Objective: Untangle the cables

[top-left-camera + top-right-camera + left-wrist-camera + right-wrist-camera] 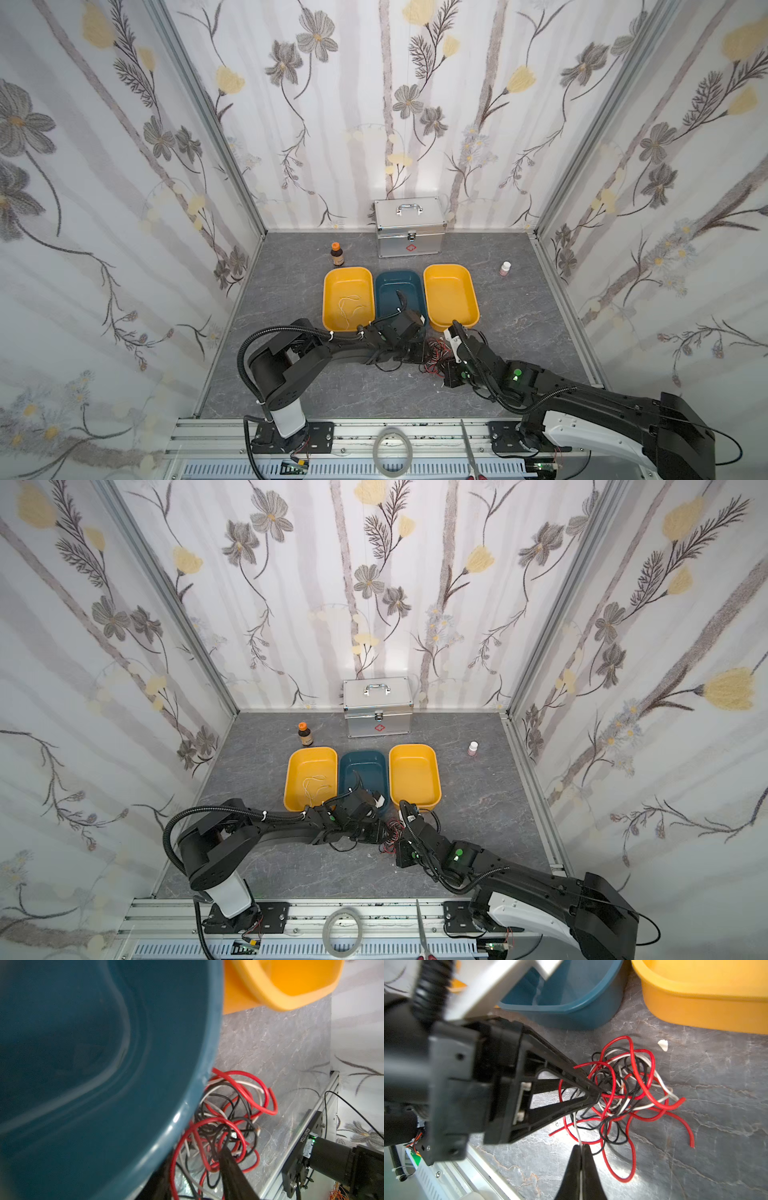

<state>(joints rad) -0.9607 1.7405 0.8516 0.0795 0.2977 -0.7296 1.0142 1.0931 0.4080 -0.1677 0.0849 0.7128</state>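
Observation:
The cables [623,1088] lie as a tangle of red, black and white wires on the grey floor in front of the blue tray [571,999]. In both top views the tangle [436,351] [392,833] sits between my two wrists. My left gripper [596,1094] reaches into the heap, its fingertips still partly open around strands in the middle. My right gripper [580,1148] is shut on one white cable [577,1126] that runs up into the tangle. A loose white cable [349,305] lies in the left yellow tray [328,299].
A second yellow tray [451,269] stands right of the blue one. A metal case [409,232] is at the back wall, with a brown bottle [337,254] to its left and a small white bottle [505,268] to its right. A tape ring [392,453] and scissors [469,453] lie on the front rail.

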